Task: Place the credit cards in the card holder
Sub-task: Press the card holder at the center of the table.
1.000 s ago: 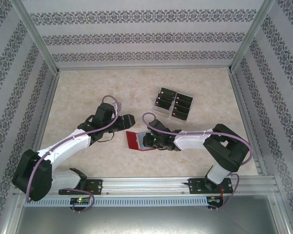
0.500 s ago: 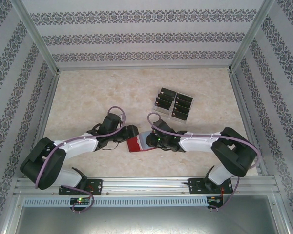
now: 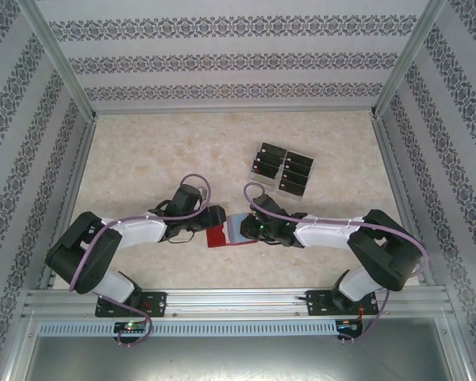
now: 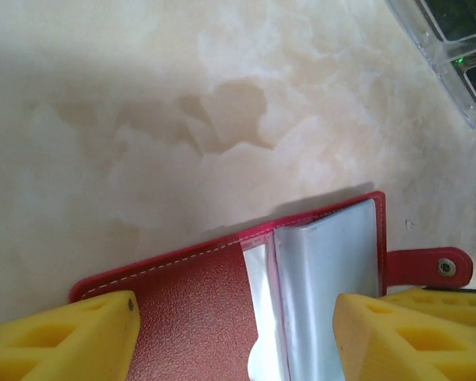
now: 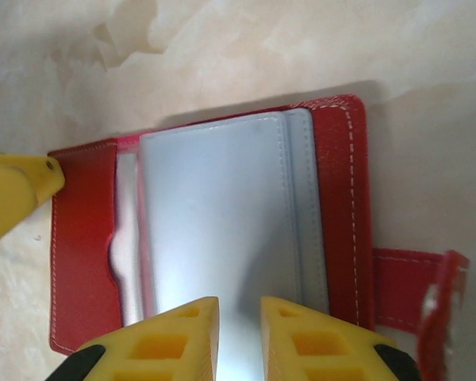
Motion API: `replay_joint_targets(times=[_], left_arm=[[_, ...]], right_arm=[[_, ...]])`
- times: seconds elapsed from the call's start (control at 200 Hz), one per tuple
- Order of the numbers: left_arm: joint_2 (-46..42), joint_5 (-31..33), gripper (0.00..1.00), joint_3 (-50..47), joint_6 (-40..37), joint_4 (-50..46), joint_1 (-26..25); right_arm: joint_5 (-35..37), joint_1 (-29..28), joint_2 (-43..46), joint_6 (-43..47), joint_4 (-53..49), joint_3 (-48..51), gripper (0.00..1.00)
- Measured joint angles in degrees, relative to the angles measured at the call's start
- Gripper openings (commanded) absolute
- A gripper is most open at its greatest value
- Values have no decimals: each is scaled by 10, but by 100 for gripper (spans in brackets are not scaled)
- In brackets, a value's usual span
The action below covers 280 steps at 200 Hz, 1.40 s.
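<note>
Both arms stretch low and inward. The left gripper, fingers wide apart, has dropped onto the open card holder on the table; the right gripper has opened a little above it.

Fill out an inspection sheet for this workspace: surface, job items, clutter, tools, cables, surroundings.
Surface: beige marbled tabletop, no spills seen.
Job's things: dark-red card holder lies open near the arms, pale pockets up, and the visible pockets look empty; black credit cards sit farther back in a clear tiered rack.
Clutter: nothing seen.
Grippers: left tool, fingers apart over the holder's red cover; right tool, fingers nearly together over the pale pockets, grip cannot be told.
Cables: a purple cable loops along each arm.
Surroundings: patterned walls on three sides, aluminium frame along the near edge.
</note>
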<state>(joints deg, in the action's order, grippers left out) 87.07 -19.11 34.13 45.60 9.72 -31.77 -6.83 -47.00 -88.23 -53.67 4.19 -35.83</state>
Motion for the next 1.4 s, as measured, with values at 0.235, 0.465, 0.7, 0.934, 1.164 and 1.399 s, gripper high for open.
replay_joint_targets(times=[0.235, 0.465, 0.7, 0.934, 1.164, 1.399], left_arm=[[23, 3, 67, 24, -30, -1, 11], [23, 3, 67, 22, -32, 1, 11], [18, 3, 68, 14, -28, 11, 12], [-14, 12, 69, 9, -16, -1, 27], [-23, 14, 69, 9, -16, -7, 30], [-18, 12, 69, 5, -16, -6, 30]], right_arm=[[-16, -2, -28, 0, 13, -22, 25], [-28, -16, -60, 0, 17, -56, 29], [-36, -24, -78, 0, 17, -80, 34], [-42, -28, -79, -2, 17, -84, 45], [-39, -28, -31, 1, -6, -84, 55], [-21, -14, 41, 9, -33, -83, 56]])
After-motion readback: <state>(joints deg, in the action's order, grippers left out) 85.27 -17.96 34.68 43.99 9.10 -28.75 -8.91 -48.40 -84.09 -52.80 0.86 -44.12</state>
